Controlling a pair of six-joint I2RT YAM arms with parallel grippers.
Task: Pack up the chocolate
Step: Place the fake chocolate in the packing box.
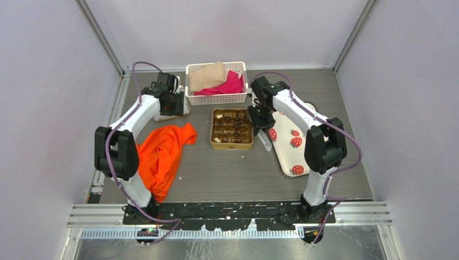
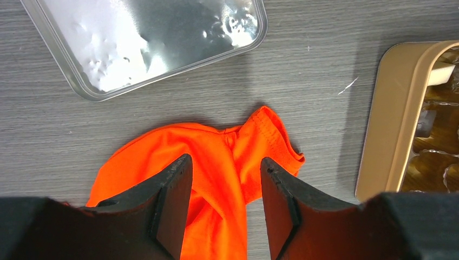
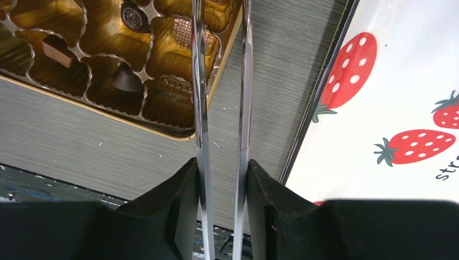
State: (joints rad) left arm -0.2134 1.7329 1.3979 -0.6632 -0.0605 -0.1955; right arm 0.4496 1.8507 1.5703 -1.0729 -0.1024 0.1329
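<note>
The gold tin [image 1: 231, 142] stands at the table's middle with several dark chocolates [image 1: 227, 125] in its brown compartments. In the right wrist view its corner [image 3: 178, 131] shows a brown square piece [image 3: 57, 50], a dark cone-shaped piece [image 3: 127, 80] and a dark swirled round one [image 3: 134, 15]. My right gripper [image 1: 260, 116] [image 3: 222, 168] is shut on metal tongs [image 3: 198, 81], whose two blades run past the tin's right edge and stand slightly apart. My left gripper [image 1: 176, 105] [image 2: 226, 168] is open and empty above the orange cloth [image 2: 216, 162].
A white strawberry-print tray [image 1: 289, 138] [image 3: 400, 81] lies right of the tin. An orange cloth [image 1: 162, 151] lies at the left. A white basket [image 1: 216, 98] with beige and pink cloths stands at the back. A silver lid [image 2: 151, 38] lies by the left gripper.
</note>
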